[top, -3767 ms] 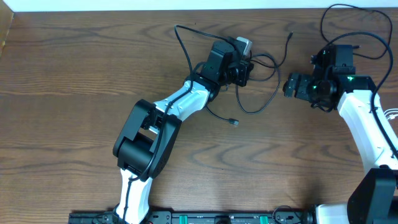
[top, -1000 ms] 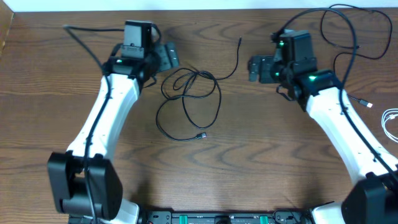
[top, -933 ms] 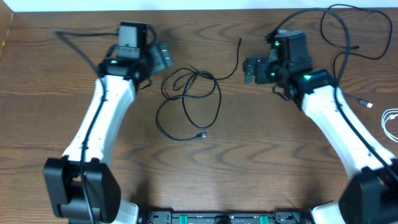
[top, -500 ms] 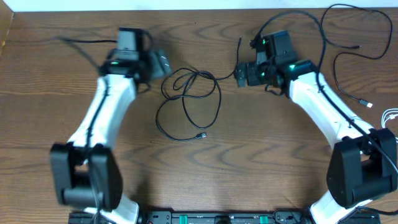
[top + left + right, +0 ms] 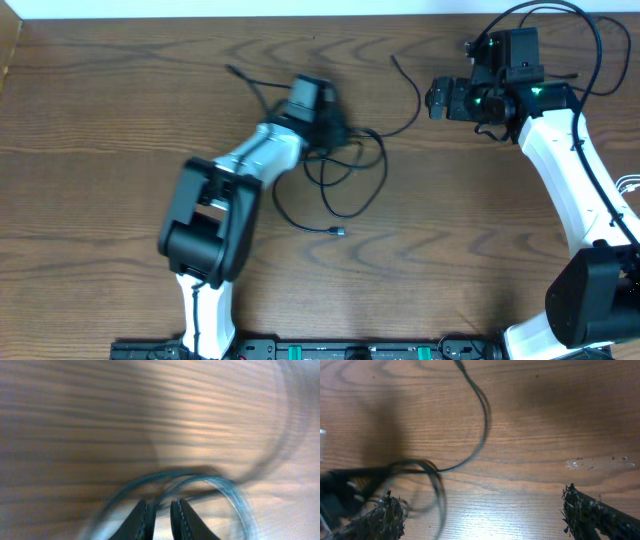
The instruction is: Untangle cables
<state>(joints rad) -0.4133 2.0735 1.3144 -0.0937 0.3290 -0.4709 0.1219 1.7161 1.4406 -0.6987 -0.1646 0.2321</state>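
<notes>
Grabbing tangle: left end effector (image 5: 161, 506) narrow on black cable (image 5: 352, 172) loops, grip unclear; right end effector (image 5: 441, 98) wide, empty. Next: right takes free end (image 5: 396, 63), pull apart.

Above the blurred desk (image 5: 100, 415), the left gripper (image 5: 160, 508) has its jaws nearly together, with looped cables (image 5: 202, 479) at their tips; any pinch is unclear.

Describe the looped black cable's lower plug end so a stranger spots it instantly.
On the wooden table, find the black cable looped near the middle. Its lowest strand trails toward the front edge and stops at the plug end, a small greyish tip alone on bare wood, below every loop.
</notes>
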